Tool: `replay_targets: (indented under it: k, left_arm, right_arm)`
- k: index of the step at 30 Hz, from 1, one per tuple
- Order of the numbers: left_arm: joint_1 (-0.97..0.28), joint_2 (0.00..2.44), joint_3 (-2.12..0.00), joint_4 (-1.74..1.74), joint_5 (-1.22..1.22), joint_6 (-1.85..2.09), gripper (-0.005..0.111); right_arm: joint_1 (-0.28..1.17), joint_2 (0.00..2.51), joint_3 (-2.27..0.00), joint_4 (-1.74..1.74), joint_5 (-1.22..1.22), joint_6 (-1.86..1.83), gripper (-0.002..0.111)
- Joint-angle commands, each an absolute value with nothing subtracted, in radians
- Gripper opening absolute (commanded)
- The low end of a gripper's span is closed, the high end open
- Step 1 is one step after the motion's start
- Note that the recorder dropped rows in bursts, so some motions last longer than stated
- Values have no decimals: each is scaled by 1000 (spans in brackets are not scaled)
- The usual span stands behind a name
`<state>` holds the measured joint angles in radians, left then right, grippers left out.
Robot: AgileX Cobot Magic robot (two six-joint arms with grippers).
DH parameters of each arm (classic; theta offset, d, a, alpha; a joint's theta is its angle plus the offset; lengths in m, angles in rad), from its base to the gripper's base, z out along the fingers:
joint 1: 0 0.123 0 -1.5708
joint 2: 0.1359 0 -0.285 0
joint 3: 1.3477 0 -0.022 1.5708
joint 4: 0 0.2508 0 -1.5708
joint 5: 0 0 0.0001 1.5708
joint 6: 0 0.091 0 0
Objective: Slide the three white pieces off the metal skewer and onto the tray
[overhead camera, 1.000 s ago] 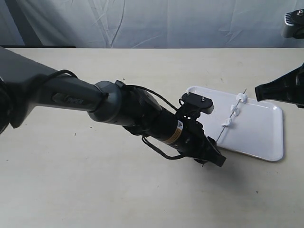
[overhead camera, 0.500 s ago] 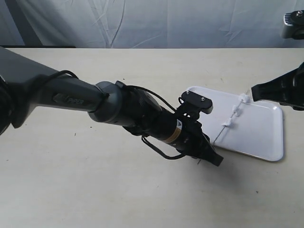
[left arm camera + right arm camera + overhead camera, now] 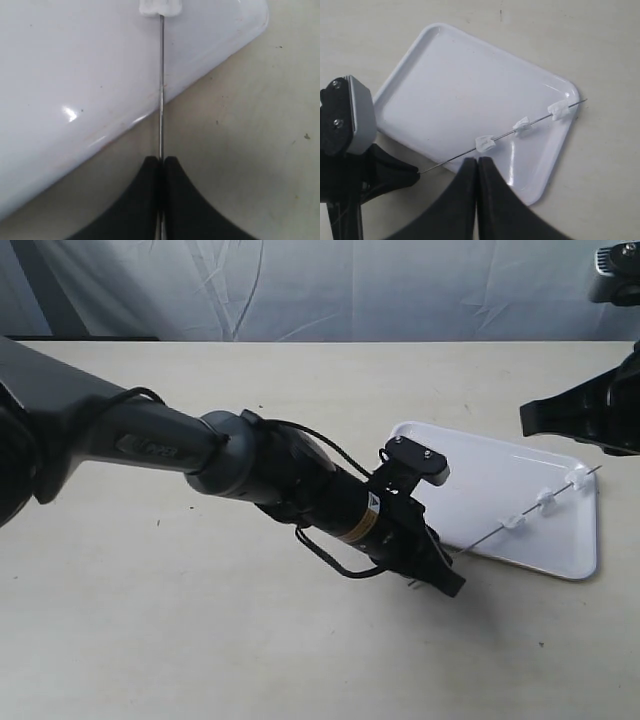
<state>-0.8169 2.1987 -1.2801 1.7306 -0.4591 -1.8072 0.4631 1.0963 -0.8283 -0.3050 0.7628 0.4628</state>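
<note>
The metal skewer (image 3: 480, 536) runs in a straight slant from the left claw (image 3: 450, 580), which is clamped on its near end, out across the tray's (image 3: 500, 470) near rim toward the tray's far right corner. Its free tip pokes just past that corner, over the desk (image 3: 200, 640).

The three white pieces (image 3: 522, 125) are strung along the outer half of the rod, spaced apart. The outermost piece (image 3: 559, 110) hangs right over the corner rim, so it may fall outside the tray when pushed off.

The right claw (image 3: 478, 162) is the farther one from the pieces. Its tips are pressed together and hold nothing, and they hang high above the table, well clear of the pieces. They do not touch the rod.

The pieces are small, ragged white chunks. The rod is very thin, dark and straight.
</note>
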Motion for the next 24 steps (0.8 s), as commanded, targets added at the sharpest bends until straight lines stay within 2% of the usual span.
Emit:
replay_targets:
  k: [1,10,18,21,24]
  left_arm:
    - [-798,2210,-1277,1744,-459,-1864,0]
    - [-709,2147,-1268,1744,-559,-1930,0]
    - [-690,2007,-1205,1744,-531,-1900,0]
    - [-690,1999,-1205,1744,-545,-1910,0]
    - [-690,1999,-1199,1744,-562,-1918,0]
  right_arm:
    - [466,1099,-834,-327,775,462,0]
    - [466,1034,-834,-327,753,469,1]
    - [466,933,-834,-298,833,482,1]
    - [466,891,-834,-287,882,482,12]
    - [466,845,-834,-278,909,482,40]
